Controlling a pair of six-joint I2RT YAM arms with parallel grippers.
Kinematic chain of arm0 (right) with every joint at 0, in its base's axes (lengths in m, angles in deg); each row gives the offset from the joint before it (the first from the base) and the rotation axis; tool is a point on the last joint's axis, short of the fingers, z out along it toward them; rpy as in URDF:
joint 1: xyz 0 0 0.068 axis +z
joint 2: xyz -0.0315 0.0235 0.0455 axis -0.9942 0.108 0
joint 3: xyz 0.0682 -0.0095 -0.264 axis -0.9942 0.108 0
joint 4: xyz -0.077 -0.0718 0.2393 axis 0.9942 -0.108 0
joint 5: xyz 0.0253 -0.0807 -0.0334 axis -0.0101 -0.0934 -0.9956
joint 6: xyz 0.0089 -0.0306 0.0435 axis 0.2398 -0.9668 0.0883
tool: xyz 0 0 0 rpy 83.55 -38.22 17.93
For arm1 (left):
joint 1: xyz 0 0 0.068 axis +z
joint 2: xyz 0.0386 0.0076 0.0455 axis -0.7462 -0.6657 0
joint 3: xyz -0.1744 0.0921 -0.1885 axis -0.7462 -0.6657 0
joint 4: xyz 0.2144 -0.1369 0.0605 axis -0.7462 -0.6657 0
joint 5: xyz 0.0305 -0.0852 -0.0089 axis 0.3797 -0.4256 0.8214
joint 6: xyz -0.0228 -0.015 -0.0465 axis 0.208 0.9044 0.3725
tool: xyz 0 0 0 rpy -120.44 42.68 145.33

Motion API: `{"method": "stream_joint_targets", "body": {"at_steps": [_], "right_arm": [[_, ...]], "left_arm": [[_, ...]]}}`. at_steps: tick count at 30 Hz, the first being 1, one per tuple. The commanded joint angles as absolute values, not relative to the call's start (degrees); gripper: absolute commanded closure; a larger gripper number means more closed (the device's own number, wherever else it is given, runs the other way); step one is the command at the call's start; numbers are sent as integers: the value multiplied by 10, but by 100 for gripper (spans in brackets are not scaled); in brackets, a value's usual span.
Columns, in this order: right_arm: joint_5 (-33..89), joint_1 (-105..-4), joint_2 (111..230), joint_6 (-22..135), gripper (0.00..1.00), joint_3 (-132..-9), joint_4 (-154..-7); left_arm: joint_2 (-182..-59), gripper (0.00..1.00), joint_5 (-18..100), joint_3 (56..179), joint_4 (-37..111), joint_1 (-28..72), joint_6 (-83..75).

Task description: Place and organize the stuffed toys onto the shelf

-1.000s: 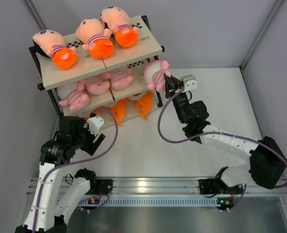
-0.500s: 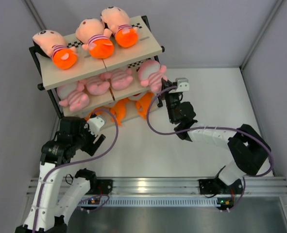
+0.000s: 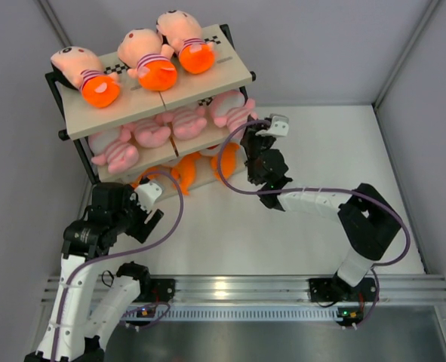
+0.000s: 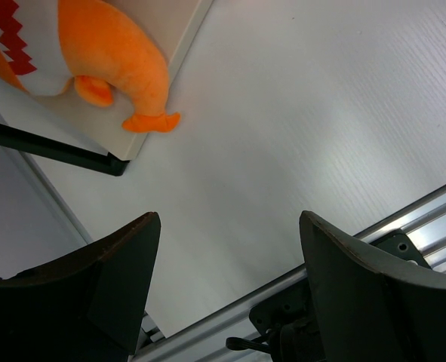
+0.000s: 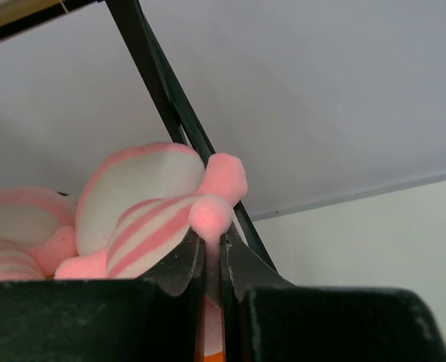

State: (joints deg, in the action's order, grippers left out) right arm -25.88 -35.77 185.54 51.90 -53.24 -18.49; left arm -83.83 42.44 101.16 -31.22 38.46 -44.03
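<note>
The shelf (image 3: 207, 84) stands at the far left. Three peach-headed dolls (image 3: 149, 62) lie on its top board. Pink striped animals (image 3: 151, 133) fill the middle board, and orange fish (image 3: 183, 172) lie on the bottom one. My right gripper (image 3: 250, 130) is shut on a limb of a pink striped animal (image 3: 230, 110) and holds it at the right end of the middle board; the right wrist view shows the pink striped animal (image 5: 143, 207) against the black shelf post (image 5: 170, 105). My left gripper (image 3: 149, 205) is open and empty in front of the shelf; an orange fish (image 4: 109, 53) shows above it.
Grey walls close in the white table (image 3: 321, 151) at the back and both sides. An aluminium rail (image 3: 238, 290) runs along the near edge. The right arm's cable (image 3: 234, 185) loops in front of the shelf's bottom tier.
My right gripper has carried the pink striped animal left and in, from outside the shelf's right end onto the middle board. The left arm has not moved.
</note>
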Motion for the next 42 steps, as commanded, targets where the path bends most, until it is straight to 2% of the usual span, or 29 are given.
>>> {"method": "stream_joint_targets", "body": {"at_steps": [1, 14, 33, 34, 36, 37, 39, 40, 42], "right_arm": [[-323, -341, 1870, 550, 100, -575, -185], [-348, -339, 1955, 593, 100, -675, -239], [-315, -357, 1991, 680, 99, -737, -349], [-312, -360, 1982, 679, 96, -726, -349], [-294, -362, 1968, 686, 74, -703, -349], [-285, -363, 1950, 690, 56, -694, -349], [-253, -369, 1932, 705, 44, -669, -353], [-242, -375, 1913, 710, 34, -663, -357], [-213, -382, 1893, 720, 24, -649, -377]], "left_arm": [[-834, 20, 422, 1008, -307, 388, -447], [-827, 20, 423, 1009, -309, 388, -444], [-825, 19, 448, 992, -309, 388, -449], [-823, 19, 449, 992, -309, 388, -450], [-823, 19, 452, 985, -310, 388, -453], [-823, 19, 455, 981, -309, 389, -455], [-826, 19, 469, 972, -309, 388, -454], [-827, 19, 475, 971, -309, 388, -454], [-828, 19, 480, 966, -309, 388, -453]]}}
